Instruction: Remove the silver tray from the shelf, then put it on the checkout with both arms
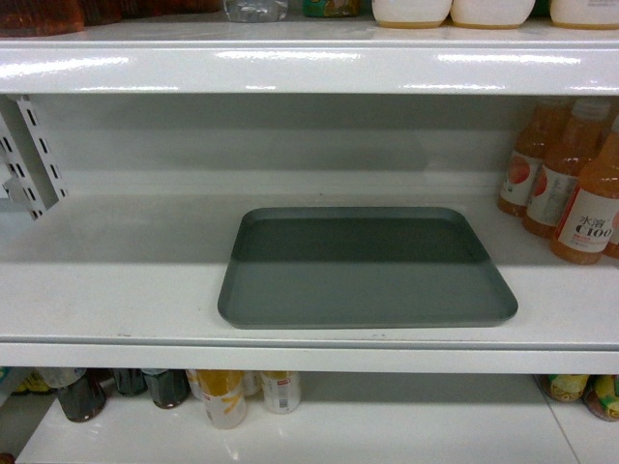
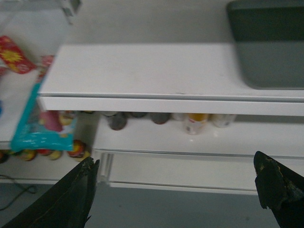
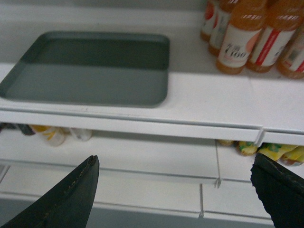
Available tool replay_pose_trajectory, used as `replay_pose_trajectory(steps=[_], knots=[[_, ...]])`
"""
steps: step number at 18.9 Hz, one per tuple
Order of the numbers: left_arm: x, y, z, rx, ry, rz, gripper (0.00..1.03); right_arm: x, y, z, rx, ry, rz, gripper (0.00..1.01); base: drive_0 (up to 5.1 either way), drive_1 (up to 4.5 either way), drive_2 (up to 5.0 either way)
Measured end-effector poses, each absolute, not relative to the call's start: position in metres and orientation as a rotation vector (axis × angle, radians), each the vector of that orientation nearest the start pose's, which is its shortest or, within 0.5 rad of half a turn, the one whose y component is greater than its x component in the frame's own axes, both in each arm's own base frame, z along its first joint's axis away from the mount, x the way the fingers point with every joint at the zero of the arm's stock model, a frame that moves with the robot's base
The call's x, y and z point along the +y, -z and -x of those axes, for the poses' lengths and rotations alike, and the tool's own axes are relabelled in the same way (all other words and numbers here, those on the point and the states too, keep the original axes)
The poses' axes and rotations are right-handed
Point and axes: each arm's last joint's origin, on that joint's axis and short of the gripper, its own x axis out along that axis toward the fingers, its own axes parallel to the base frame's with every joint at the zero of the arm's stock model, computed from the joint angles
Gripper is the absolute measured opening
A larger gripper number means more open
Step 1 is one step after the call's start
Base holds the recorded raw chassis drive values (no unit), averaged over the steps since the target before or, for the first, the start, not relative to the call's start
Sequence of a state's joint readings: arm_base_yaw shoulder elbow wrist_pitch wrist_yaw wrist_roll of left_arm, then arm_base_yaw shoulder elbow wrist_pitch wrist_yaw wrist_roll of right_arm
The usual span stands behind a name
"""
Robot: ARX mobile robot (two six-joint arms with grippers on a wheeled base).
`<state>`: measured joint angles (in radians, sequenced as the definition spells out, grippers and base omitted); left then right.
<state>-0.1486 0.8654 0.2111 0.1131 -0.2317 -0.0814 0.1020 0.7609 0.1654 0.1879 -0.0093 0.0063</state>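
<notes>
The silver tray (image 1: 366, 269) lies flat on the middle shelf (image 1: 116, 280), near its front edge, a little right of centre. Neither arm shows in the head view. In the left wrist view the tray (image 2: 273, 45) is at the top right on the shelf (image 2: 156, 69), and my left gripper (image 2: 175, 183) is open, below and in front of the shelf edge, holding nothing. In the right wrist view the tray (image 3: 90, 66) lies at the upper left on the shelf (image 3: 213, 102), and my right gripper (image 3: 175, 183) is open and empty, below the shelf front. The checkout is out of view.
Orange juice bottles (image 1: 571, 184) stand at the shelf's right end, close to the tray's right side (image 3: 247, 35). An upper shelf board (image 1: 309, 63) overhangs the tray. Bottles and cans (image 1: 222, 394) stand on the left part of the lower shelf. A teal packet (image 2: 40, 121) hangs left of the shelf.
</notes>
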Motion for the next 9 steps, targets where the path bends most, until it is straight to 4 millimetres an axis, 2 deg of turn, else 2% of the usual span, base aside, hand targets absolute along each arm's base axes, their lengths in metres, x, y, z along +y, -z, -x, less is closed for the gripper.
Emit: replay_pose_trajectory(steps=[4, 6, 9], knots=[[-0.028, -0.137, -0.211, 0.597, -0.073, 0.013, 0.98, 0.03, -0.142, -0.188, 0.509, -0.16, 0.02, 0.98, 0.0, 0.0, 0.0], [-0.04, -0.118, -0.243, 0.661, -0.049, 0.022, 0.98, 0.039, -0.132, -0.218, 0.544, -0.173, 0.011, 0.98, 0.0, 0.0, 0.0], [-0.054, -0.094, -0.278, 0.748, -0.031, 0.008, 0.98, 0.046, -0.115, -0.257, 0.601, -0.17, -0.013, 0.98, 0.0, 0.0, 0.0]])
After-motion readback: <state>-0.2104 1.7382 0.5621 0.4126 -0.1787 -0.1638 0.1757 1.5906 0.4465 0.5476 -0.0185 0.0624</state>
